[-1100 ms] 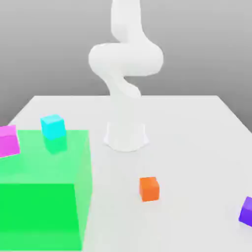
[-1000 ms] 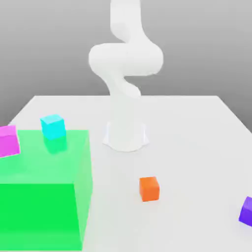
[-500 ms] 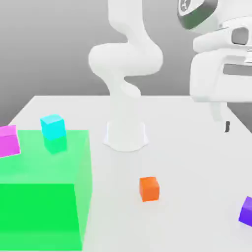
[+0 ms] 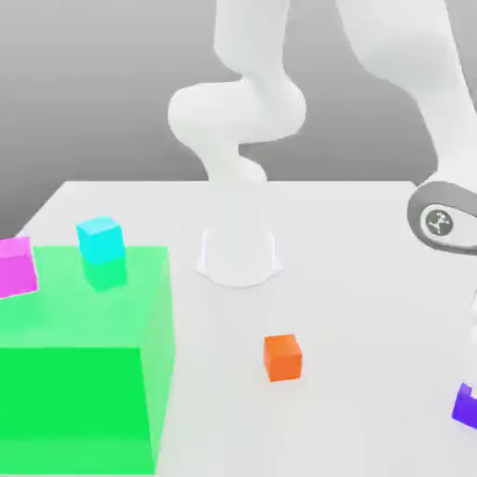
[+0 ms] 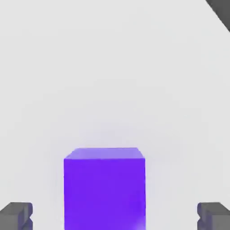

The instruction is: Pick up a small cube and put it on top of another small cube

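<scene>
The small purple cube (image 5: 104,188) rests on the white table, also at the exterior view's right edge (image 4: 463,406), partly cut off there. My gripper (image 5: 115,217) is open and straddles it, with one dark fingertip (image 5: 17,215) on each side and a clear gap between pads and cube. The arm's wrist (image 4: 442,224) hangs just above that cube. The small orange cube (image 4: 282,358) sits apart near the table's middle front, nothing on it.
A big translucent green block (image 4: 79,359) fills the front of the exterior view's left. On top of it stand a cyan cube (image 4: 100,238) and a magenta-pink cube (image 4: 17,266). The arm's white base (image 4: 238,257) stands at the table's centre back.
The arm has swung in from above and come down at the exterior view's right, over the purple cube. None of the cubes has moved.
</scene>
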You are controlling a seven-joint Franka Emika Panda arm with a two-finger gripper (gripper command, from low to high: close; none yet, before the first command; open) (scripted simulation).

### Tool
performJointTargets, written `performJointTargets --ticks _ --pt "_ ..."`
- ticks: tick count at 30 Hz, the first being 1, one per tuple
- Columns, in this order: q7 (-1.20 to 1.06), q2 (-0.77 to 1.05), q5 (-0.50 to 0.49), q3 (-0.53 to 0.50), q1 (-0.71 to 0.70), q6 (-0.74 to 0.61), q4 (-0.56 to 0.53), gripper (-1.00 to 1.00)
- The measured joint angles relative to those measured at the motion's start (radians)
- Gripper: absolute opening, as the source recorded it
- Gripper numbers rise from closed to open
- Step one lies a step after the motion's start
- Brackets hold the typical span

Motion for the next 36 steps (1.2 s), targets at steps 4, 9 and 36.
performJointTargets --ticks 4,9,36 --pt "0.010 0.023 -0.013 -0.014 0.012 0.017 0.005 -1.00" --pt "-0.001 -0.003 0.002 0.003 -0.002 -0.003 -0.001 -1.00" --pt "0.016 -0.691 0.432 -0.121 -0.289 0.050 -0.703 -1.00"
